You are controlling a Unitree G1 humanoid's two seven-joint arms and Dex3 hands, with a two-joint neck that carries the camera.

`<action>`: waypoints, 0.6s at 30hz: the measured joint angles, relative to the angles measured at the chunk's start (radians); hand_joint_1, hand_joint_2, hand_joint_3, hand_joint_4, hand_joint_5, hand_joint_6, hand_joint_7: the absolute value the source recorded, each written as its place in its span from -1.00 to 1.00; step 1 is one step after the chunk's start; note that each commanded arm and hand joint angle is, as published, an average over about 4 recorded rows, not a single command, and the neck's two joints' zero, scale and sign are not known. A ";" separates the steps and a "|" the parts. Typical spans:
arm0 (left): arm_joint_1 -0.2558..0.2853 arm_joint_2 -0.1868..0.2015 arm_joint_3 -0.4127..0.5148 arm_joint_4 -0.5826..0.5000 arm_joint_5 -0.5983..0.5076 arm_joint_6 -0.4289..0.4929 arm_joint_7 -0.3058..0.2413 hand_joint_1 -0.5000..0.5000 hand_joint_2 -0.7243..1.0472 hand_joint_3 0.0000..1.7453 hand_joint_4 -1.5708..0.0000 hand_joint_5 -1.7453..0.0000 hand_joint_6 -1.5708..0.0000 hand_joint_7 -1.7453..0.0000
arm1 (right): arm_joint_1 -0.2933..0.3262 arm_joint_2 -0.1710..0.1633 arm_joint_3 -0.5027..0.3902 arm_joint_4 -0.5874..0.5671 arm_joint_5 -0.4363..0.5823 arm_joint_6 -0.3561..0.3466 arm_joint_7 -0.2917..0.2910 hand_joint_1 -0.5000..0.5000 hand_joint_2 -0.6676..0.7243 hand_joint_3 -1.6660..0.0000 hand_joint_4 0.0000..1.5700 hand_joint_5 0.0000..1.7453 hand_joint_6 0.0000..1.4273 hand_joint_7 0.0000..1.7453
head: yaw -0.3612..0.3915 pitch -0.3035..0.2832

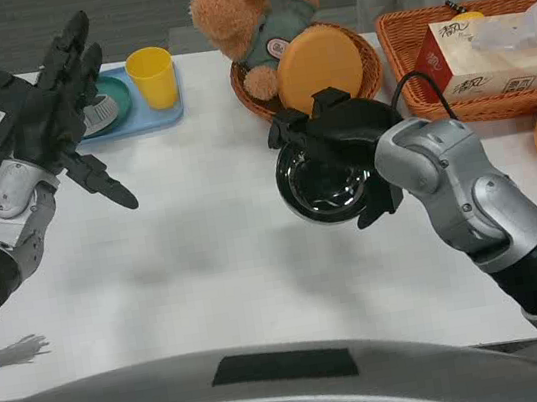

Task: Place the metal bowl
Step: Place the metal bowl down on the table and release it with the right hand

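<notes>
The bowl [322, 185] is gripped by the right robot hand [336, 145], fingers wrapped over its rim, and it's held tilted just over the desk [205, 251], mouth turned towards the camera. It's held in the fingers just off the desk, so only a short drop is needed. The left robot hand [52, 102] is raised well off to the side, fingers spread, nothing held.
</notes>
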 measured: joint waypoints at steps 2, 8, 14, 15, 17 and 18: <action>0.000 0.000 0.000 0.001 0.000 0.000 0.000 -1.00 -0.52 -0.90 1.00 1.00 1.00 1.00 | 0.001 -0.006 -0.007 -0.002 0.000 -0.003 -0.001 -0.92 -0.86 -0.90 -0.75 0.89 -1.00 0.60 | 0.004 -0.001; 0.002 0.000 0.000 0.002 -0.010 0.000 0.001 -1.00 -0.50 -0.90 1.00 1.00 1.00 1.00 | 0.002 -0.023 -0.027 -0.007 -0.003 -0.006 -0.006 -0.94 -0.84 -0.90 -0.75 0.89 -1.00 0.60 | 0.009 -0.001; 0.002 0.000 0.000 0.002 -0.011 0.000 0.001 -1.00 -0.60 -0.90 1.00 1.00 1.00 1.00 | 0.002 -0.023 -0.027 -0.007 -0.003 -0.006 -0.007 -0.96 -0.91 -0.90 -0.75 0.89 -1.00 0.60 | 0.008 -0.002; 0.002 0.000 0.000 0.002 -0.011 0.000 0.001 -1.00 -0.57 -0.90 1.00 1.00 1.00 1.00 | 0.002 -0.023 -0.027 -0.007 -0.003 -0.006 -0.007 -0.96 -0.91 -0.90 -0.75 0.89 -1.00 0.60 | 0.008 -0.002; 0.002 0.000 0.000 0.002 -0.011 0.000 0.001 -1.00 -0.52 -0.90 1.00 1.00 1.00 1.00 | 0.002 -0.023 -0.027 -0.007 -0.003 -0.006 -0.007 -0.98 -0.91 -0.90 -0.75 0.89 -1.00 0.60 | 0.008 -0.003; 0.002 0.000 0.000 0.002 -0.011 0.000 0.001 -1.00 -0.50 -0.90 1.00 1.00 1.00 1.00 | 0.002 -0.023 -0.027 -0.007 -0.003 -0.006 -0.007 -1.00 -0.91 -0.90 -0.75 0.89 -1.00 0.60 | 0.008 -0.004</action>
